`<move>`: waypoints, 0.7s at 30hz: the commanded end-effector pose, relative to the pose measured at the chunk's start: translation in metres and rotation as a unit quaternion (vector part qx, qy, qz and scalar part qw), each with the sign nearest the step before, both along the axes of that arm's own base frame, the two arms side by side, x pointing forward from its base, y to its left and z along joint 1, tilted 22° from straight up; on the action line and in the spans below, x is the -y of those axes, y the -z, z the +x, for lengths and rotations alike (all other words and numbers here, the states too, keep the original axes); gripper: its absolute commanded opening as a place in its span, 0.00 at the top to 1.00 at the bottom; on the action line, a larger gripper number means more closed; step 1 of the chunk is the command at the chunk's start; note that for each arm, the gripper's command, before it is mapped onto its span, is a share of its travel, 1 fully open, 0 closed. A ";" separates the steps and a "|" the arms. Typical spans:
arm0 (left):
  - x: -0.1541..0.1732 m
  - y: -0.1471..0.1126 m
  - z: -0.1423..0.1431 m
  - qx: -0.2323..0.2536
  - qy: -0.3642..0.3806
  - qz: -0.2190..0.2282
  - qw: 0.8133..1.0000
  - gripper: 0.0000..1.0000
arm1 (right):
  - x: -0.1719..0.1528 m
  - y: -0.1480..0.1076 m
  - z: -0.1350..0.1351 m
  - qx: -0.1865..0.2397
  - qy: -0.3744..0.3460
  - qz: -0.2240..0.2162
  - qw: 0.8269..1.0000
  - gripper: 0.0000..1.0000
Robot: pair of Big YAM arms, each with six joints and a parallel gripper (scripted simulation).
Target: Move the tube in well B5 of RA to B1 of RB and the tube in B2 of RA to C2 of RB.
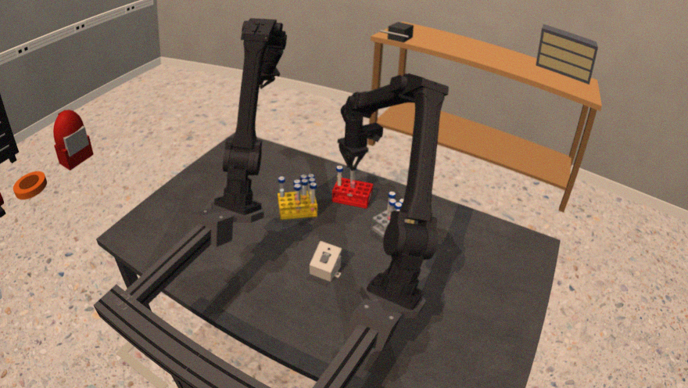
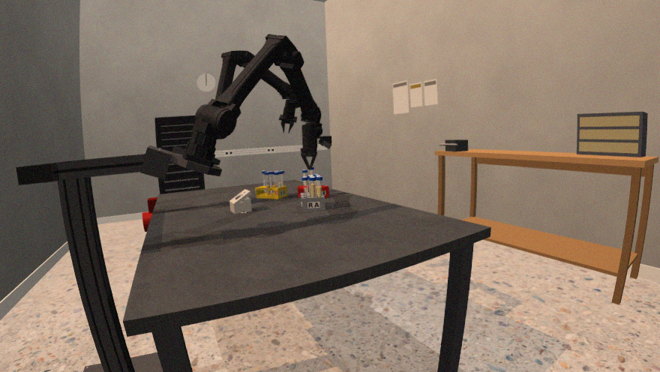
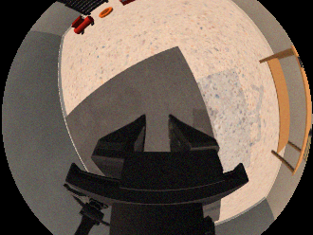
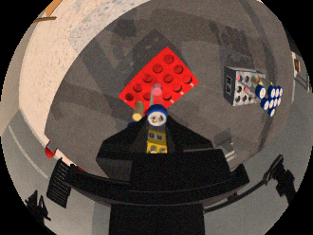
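Centre frame, top view: red rack (image 1: 352, 198) (image 4: 168, 68), one upright blue-capped tube (image 1: 339, 177) at its left. Right gripper (image 1: 352, 164) (image 4: 156, 124) clamped on another capped tube (image 1: 352, 177) (image 4: 156, 115), between fingertips, over red rack; seating unclear. Yellow rack (image 1: 297, 214) (image 2: 277, 196) left, several tubes. Grey rack (image 1: 379, 231) (image 2: 314, 204) (image 4: 230, 95) right, tubes, partly hidden. Left gripper (image 1: 266, 80) (image 2: 286, 128) (image 3: 157, 119): fingers apart, nothing between.

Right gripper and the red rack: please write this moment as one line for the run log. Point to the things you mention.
right gripper (image 1: 352, 165) (image 2: 309, 165) (image 4: 156, 116): shut on blue-capped tube (image 4: 156, 115) | tube: above red rack (image 1: 352, 198) (image 4: 181, 92) | left gripper (image 2: 286, 130) (image 3: 157, 116): open, away
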State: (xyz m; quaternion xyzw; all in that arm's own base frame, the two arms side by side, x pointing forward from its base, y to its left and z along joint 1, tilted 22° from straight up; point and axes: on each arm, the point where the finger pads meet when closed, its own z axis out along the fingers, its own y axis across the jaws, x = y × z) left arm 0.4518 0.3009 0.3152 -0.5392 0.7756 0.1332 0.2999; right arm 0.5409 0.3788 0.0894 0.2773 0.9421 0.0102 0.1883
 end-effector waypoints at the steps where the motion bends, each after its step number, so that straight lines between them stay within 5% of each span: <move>1: -0.003 -0.020 0.004 0.017 0.000 0.009 1.000 0.70 | -0.022 -0.018 0.007 0.015 -0.004 0.012 1.000 1.00; 21: -0.003 -0.020 0.004 0.017 0.000 0.009 1.000 0.70 | -0.023 -0.018 0.008 0.014 -0.004 0.012 1.000 1.00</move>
